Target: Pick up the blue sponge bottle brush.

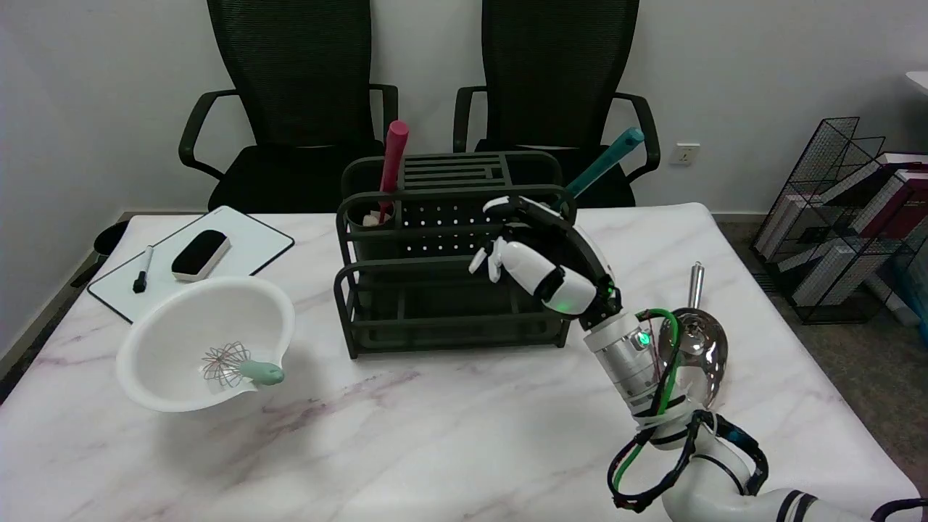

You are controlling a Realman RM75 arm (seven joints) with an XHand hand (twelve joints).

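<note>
The blue sponge bottle brush (607, 161) stands in the right end of a dark green rack (449, 290). Its teal handle leans up and to the right over the rim, and its sponge head is hidden inside the rack. My right hand (533, 254) is up at the rack's right end, just below and left of where the handle meets the rim. Its fingers (493, 262) are spread towards the left and nothing shows between them. The hand covers the lower part of the handle, and no grip on it shows.
A red-handled brush (393, 168) stands in the rack's left cup. A white bowl (181, 319) holding a whisk (239, 365) sits at the left, with a whiteboard, eraser and marker behind it. A steel ladle (699, 341) lies right of my forearm. Two chairs stand behind the table.
</note>
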